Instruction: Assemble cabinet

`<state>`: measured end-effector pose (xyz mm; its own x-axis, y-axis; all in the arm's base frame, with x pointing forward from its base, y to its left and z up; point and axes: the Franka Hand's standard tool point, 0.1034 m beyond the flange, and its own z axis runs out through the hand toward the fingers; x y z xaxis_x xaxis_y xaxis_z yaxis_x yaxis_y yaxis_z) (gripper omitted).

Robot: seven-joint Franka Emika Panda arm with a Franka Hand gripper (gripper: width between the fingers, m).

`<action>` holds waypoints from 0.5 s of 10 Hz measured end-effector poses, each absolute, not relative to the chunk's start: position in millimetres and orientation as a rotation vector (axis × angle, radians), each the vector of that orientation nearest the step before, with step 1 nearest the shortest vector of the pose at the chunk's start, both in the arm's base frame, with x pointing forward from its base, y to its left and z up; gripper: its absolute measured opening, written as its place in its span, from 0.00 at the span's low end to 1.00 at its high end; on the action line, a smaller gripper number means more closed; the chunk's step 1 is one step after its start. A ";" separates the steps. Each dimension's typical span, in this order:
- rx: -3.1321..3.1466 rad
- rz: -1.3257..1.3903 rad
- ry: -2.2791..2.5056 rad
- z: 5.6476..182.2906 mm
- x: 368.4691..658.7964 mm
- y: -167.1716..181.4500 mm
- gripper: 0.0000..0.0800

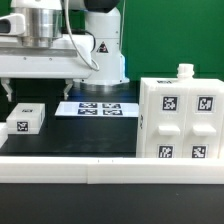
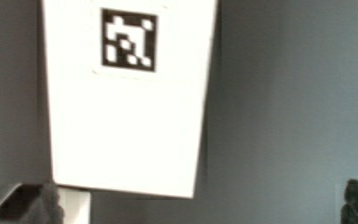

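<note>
The cabinet [image 1: 180, 120] is a large white box with four tagged panels on its broad face. It stands on the black table at the exterior view's right. A smaller white piece [image 1: 25, 121] with two tags lies at the exterior view's left. In the wrist view a long white piece [image 2: 131, 110] with one tag shows, and its near end lies by one finger [image 2: 34, 205]. My gripper [image 1: 46, 90] hangs above the table, up from the smaller piece and well off from the cabinet. In the wrist view my gripper [image 2: 194, 205] is wide open and empty.
The marker board [image 1: 95, 107] lies flat at the middle back. The robot's base [image 1: 100, 45] stands behind it. A white rail [image 1: 100, 170] runs along the table's front edge. A small white knob [image 1: 184, 71] sticks up from the cabinet's top.
</note>
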<state>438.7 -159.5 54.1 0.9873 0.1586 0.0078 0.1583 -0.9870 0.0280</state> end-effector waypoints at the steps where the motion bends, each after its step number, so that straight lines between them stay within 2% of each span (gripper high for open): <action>1: 3.103 0.008 0.254 51.8 435.2 -168.9 1.00; 5: 3.107 -0.030 0.243 40.9 424.6 -176.6 1.00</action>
<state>424.6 -176.6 40.9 0.9877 0.1551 -0.0212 0.1556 -0.9876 0.0231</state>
